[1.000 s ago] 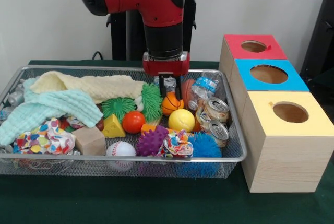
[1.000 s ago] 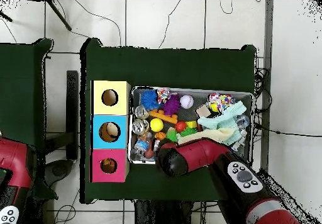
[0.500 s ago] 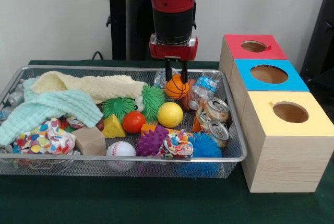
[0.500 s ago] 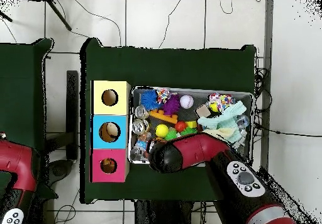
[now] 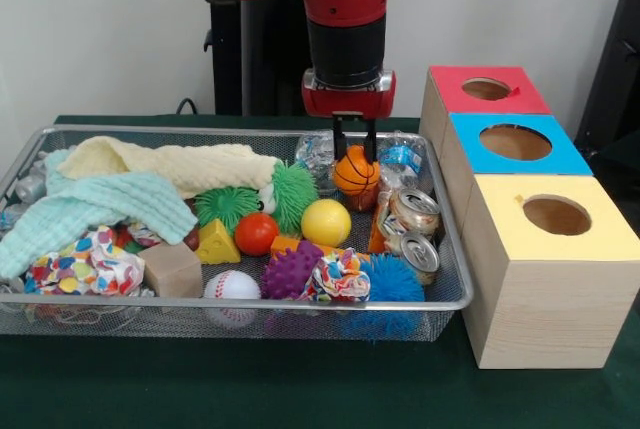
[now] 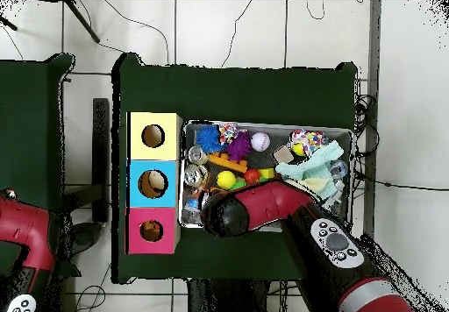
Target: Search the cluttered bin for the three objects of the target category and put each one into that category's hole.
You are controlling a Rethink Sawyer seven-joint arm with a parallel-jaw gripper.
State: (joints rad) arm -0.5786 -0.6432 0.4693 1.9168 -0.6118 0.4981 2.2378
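Gripping the small basketball [image 5: 356, 170] firmly between closed gripper [image 5: 355, 154] fingers above the wire bin's [image 5: 452, 239] right end, just over the cans [image 5: 414, 211] and bottle [image 5: 399, 160], ideally carrying it level toward the boxes [image 5: 540, 279], clearing the rim, centring over the chosen hole before releasing.

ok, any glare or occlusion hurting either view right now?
Front view: even light, no strong glare; the gripper and the small basketball it holds read clearly. Overhead view: the arm covers the gripper, the ball and part of the bin.
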